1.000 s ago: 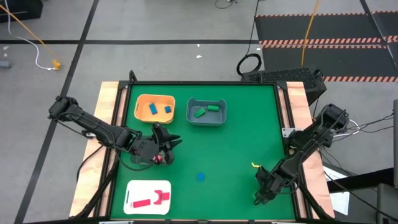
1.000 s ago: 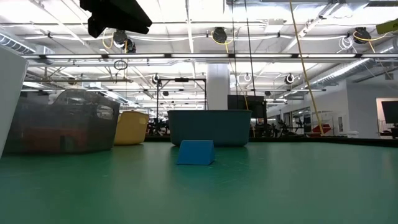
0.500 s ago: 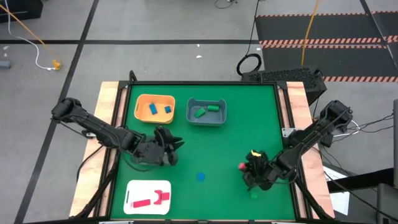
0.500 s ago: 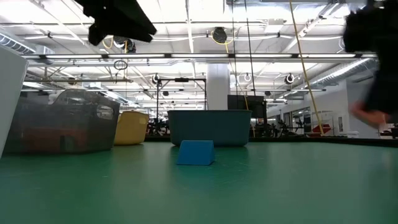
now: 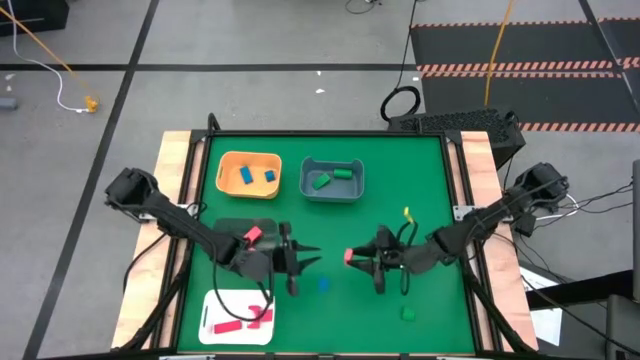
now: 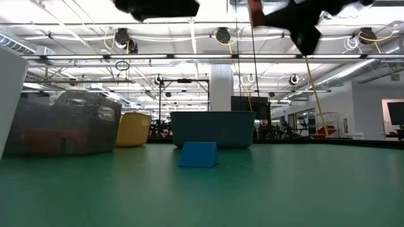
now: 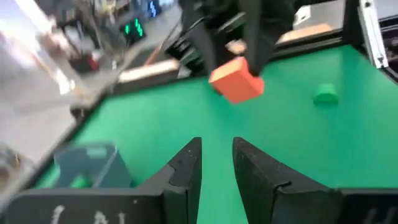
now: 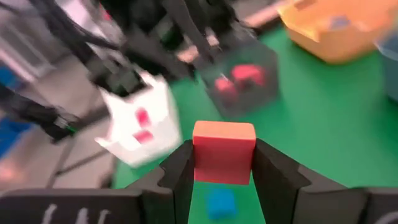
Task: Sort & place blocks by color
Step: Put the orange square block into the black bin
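Observation:
My right gripper (image 5: 352, 257) is shut on a red block (image 8: 224, 152) and holds it above the table's middle. My left gripper (image 5: 304, 262) faces it from the left; its fingers (image 7: 186, 171) stand a narrow gap apart with nothing between them. The red block (image 7: 237, 79) shows just ahead of them. A blue block (image 5: 322, 284) lies flat on the green mat below the two grippers. A green block (image 5: 408, 313) lies near the front right. Blue blocks sit in the orange bin (image 5: 249, 173), green ones in the grey bin (image 5: 332, 180), red ones on the white tray (image 5: 238, 317). My right gripper pinches the red block by two opposite sides (image 8: 198, 155) between its two fingers. The fingers come about level from the table's right and point toward the left gripper. The block is lifted clear of the mat, high above the blue block (image 8: 221, 200).
A see-through dark bin (image 5: 240, 232) with red pieces inside stands left of the left gripper, behind the white tray. The orange and grey bins stand at the far side. Wooden rails (image 5: 172, 200) edge the mat on both sides. Bare green mat (image 5: 400, 190) lies at the far right.
My right gripper has swung from the near right corner up and toward the table's middle, tipping from pointing down to about level, with the red block in it. The green block now shows where it was. My left gripper has moved right and nearer, rolling as it went.

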